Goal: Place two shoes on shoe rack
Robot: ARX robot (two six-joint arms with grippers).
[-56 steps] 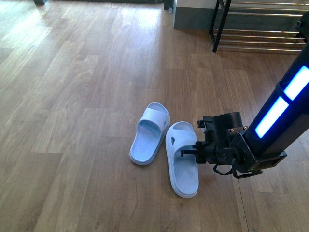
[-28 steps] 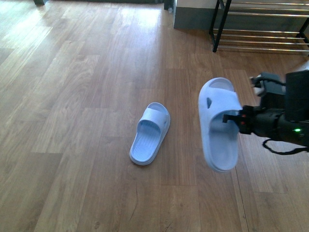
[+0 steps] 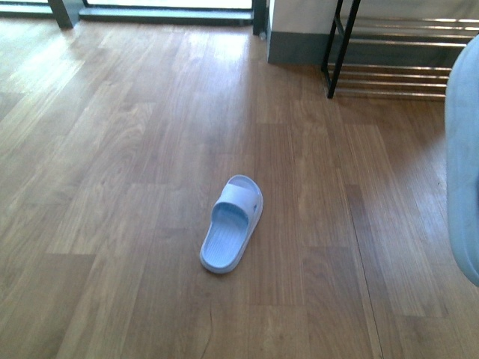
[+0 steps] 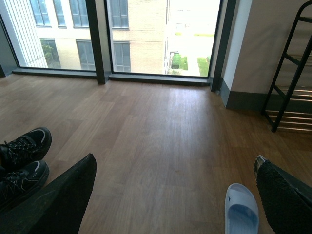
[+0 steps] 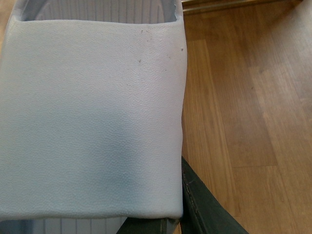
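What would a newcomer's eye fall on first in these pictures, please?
A pale blue slide sandal hangs in the air at the right edge of the front view and fills the right wrist view. Its mate lies alone on the wooden floor mid-frame, with the black shoe rack behind to the right.

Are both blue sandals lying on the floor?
No, one sandal lies on the floor; the second sandal is lifted, up close at the front view's right edge.

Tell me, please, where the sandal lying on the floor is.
In the front view, the sandal lies on the wood floor near the middle, left of and nearer than the shoe rack.
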